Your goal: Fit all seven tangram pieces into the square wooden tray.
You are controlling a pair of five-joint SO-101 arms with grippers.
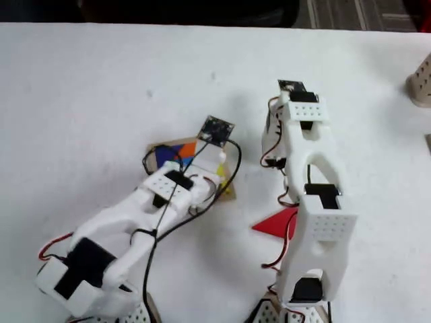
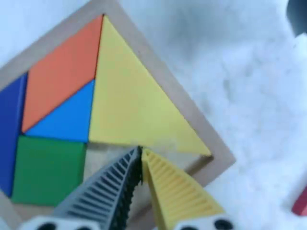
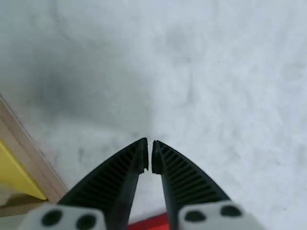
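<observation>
Left claw (image 2: 140, 155) closed tight, angled downward — right claw (image 3: 149, 155) closed, hairline gap.

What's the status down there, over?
Left gripper shut over gap in tray. Right gripper shut above table. Red triangle outside tray, beside right arm.

We see a tray (image 2: 171, 91) of pale, unpainted wood, its rim matt. The yellow triangle (image 2: 129, 105), orange piece (image 2: 62, 76) and green square (image 2: 48, 167) inside it look smooth and evenly coloured, with a flat, matt finish. We note the same even finish on the red piece (image 1: 277, 223). The worktop (image 3: 216, 72) is white, matt and faintly mottled; we cannot tell its material. The left claw (image 2: 140, 153) is ribbed plastic, half grey and half yellow. The right claw (image 3: 149, 146) is ribbed black plastic. Both arms, left (image 1: 128, 229) and right (image 1: 316, 222), wear matt white plastic shells.
</observation>
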